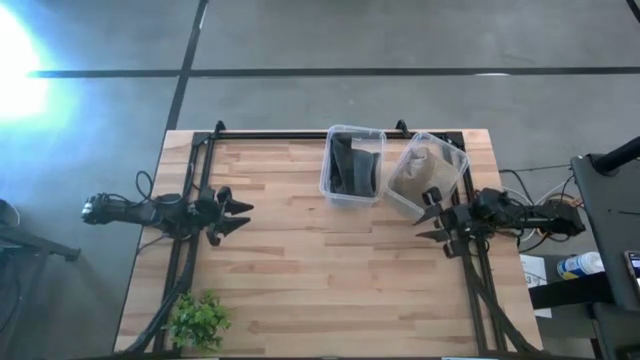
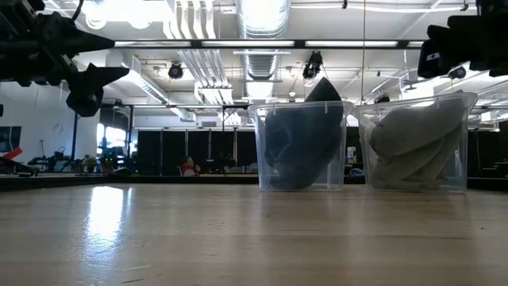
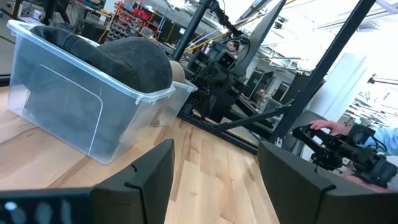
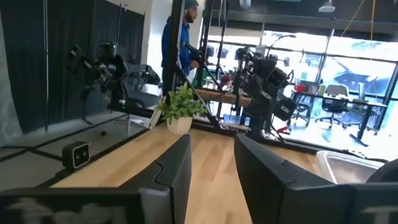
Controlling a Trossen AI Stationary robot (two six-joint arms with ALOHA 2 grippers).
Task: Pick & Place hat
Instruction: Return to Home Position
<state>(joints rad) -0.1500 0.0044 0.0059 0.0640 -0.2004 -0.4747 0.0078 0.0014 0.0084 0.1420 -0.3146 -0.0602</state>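
Overhead view of a wooden worktop [image 1: 320, 270] with two clear plastic bins standing side by side near its far edge. The left transparent bin [image 1: 355, 129] holds the black caps [image 1: 352, 165], dark fabric that fills it and rises just above its rim. Touching or almost touching this bin on its right is the right transparent bin [image 1: 455, 150], turned at a slight angle, with the brown cap [image 1: 418, 172] inside.

The left gripper [image 1: 243, 218] hangs above the worktop well to the left of the left bin and nearer the front, pointing toward the middle. Its two fingers are spread apart and hold nothing. The right gripper [image 1: 424, 216] hangs to the right of the left bin, just in front of the right bin, pointing inward. Its fingers are also spread and empty.

A small green plant [image 1: 198, 318] stands far to the front left of the left bin. A person in a blue top [image 4: 177, 37] stands in the room beyond the worktop.
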